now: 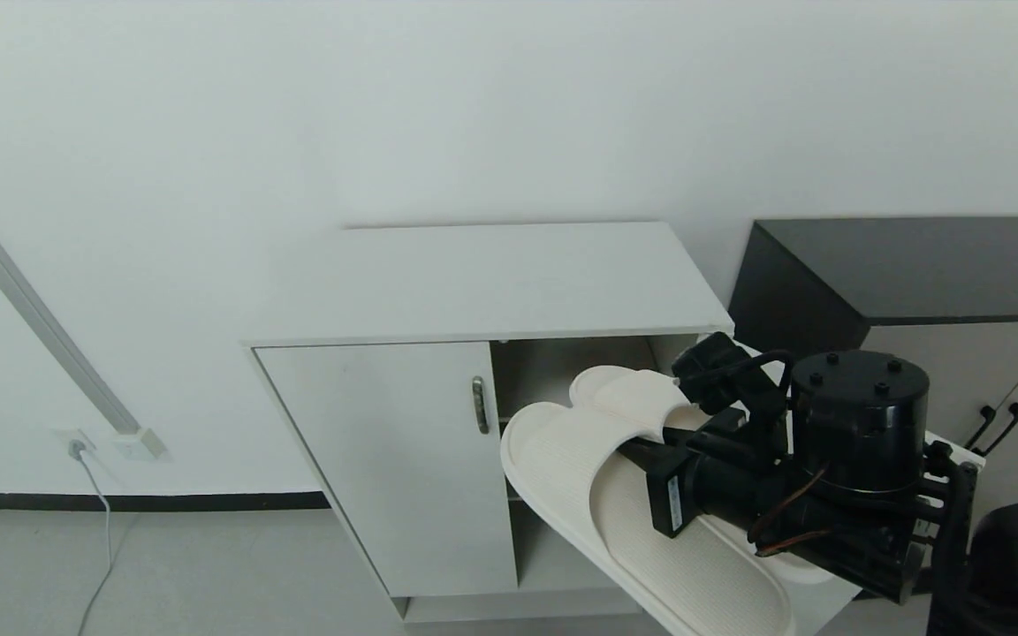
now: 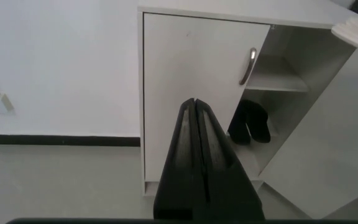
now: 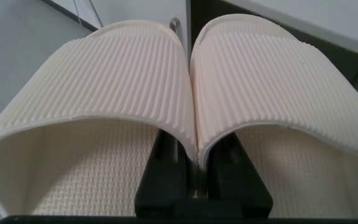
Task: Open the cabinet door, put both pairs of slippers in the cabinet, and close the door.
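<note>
The white cabinet [image 1: 491, 283] stands against the wall, its left door [image 1: 385, 459] closed and its right side open. My right gripper [image 1: 646, 446] is shut on a pair of cream slippers [image 1: 580, 459], pinching their inner edges and holding them side by side just in front of the open compartment. The ribbed straps of the cream slippers [image 3: 191, 81] fill the right wrist view. In the left wrist view a pair of black slippers [image 2: 248, 124] lies inside the cabinet [image 2: 191, 56] under a shelf. My left gripper [image 2: 194, 107] is shut and holds nothing, facing the closed door.
The open right door [image 2: 328, 155] swings out toward me. A black cabinet [image 1: 915, 265] stands close on the right. A wall socket with a cable [image 1: 76, 446] and a slanted conduit are at the left. Bare grey floor lies before the cabinet.
</note>
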You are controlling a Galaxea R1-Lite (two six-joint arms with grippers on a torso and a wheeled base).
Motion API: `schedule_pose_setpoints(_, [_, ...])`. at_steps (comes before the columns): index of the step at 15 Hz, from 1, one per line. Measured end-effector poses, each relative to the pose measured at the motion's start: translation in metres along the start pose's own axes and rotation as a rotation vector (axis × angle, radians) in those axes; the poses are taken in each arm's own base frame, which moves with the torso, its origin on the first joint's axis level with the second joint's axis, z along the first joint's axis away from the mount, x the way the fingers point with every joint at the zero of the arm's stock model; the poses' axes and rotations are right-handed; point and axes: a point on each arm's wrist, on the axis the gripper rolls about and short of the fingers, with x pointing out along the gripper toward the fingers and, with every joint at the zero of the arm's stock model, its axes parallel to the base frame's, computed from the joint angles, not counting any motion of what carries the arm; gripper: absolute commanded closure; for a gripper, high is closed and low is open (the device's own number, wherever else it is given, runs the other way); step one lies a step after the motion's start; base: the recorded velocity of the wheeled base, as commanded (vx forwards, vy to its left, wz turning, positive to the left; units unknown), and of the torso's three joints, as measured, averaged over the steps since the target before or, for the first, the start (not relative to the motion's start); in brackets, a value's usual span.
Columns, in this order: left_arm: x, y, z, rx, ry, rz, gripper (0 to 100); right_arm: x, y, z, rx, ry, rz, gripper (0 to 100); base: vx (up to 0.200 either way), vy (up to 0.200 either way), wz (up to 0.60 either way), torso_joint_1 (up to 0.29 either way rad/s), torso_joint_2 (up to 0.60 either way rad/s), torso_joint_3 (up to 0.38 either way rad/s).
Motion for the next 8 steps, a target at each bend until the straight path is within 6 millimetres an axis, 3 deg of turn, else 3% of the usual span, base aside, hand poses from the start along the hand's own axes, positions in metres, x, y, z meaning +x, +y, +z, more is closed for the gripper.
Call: schedule_pose_setpoints(8, [0.0000, 0.0000, 0.0000, 0.000, 0.000, 0.000, 100, 0.0010, 0.0021, -0.0030, -0.002, 0.011, 0.006, 100, 0.000, 0.000, 0.00, -0.200, 0.52, 0.317])
